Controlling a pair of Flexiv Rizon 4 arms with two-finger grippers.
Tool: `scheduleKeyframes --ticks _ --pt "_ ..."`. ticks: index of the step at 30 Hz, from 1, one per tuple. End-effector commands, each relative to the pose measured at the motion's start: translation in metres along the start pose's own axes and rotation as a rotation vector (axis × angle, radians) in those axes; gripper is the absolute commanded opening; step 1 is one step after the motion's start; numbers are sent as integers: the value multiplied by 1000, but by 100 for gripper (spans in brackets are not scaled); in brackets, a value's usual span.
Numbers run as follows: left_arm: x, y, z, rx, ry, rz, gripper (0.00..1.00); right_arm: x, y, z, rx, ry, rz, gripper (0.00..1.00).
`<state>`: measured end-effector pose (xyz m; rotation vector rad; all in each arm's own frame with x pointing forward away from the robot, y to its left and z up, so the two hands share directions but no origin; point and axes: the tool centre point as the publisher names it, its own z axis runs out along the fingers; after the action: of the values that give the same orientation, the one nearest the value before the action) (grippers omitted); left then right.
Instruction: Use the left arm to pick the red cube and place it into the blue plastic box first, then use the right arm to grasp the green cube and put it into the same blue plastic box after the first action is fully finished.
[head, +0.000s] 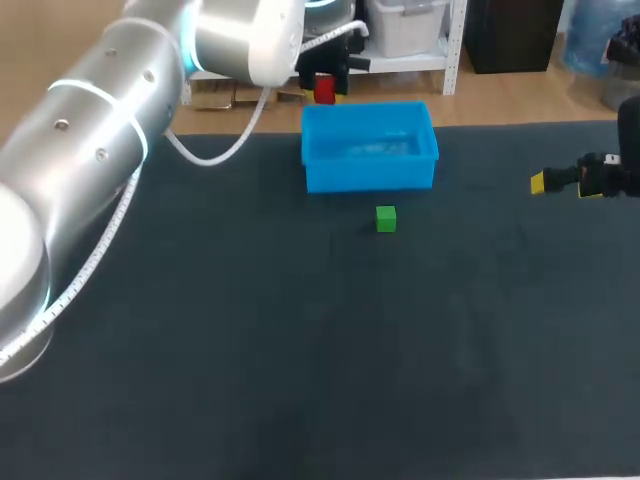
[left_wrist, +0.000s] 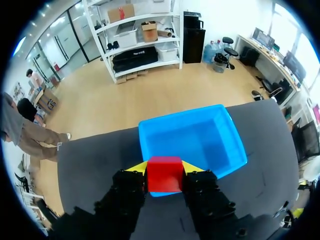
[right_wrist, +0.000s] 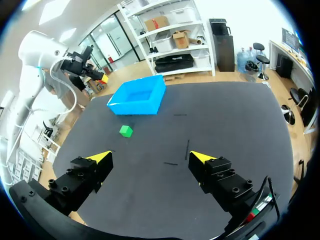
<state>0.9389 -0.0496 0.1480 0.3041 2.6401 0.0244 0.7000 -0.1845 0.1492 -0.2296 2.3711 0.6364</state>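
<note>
The blue plastic box sits toward the far edge of the dark table, open side up, and everything else is placed from it. The left arm comes in from the left and ends at the box's far left corner, where the left gripper holds the red cube raised off the table. In the left wrist view the two yellow fingertips press on opposite faces of the red cube, so the left gripper is pinching it. The cube hangs over the nearest rim of the box; whether it is fully above the box's hollow cannot be told. The green cube rests on the table just in front of the box's front wall, on the robot's side, near it but not touching, about level with the middle of that wall. The right gripper stays well to the right of the box, above the table's right edge. In the right wrist view its fingers are spread wide, the right gripper holding nothing. Ahead of it lies the green cube, and beyond that the box — both well apart from the fingers.
</note>
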Motion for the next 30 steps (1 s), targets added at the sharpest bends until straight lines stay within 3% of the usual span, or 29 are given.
scheduleKeyframes --ticks 1,30 --pt "-14 -2 9 -2 103 6 0 0 0 0 -1 1 -1 100" --pt "-16 -4 34 -25 77 31 0 0 0 0 -1 1 -1 100"
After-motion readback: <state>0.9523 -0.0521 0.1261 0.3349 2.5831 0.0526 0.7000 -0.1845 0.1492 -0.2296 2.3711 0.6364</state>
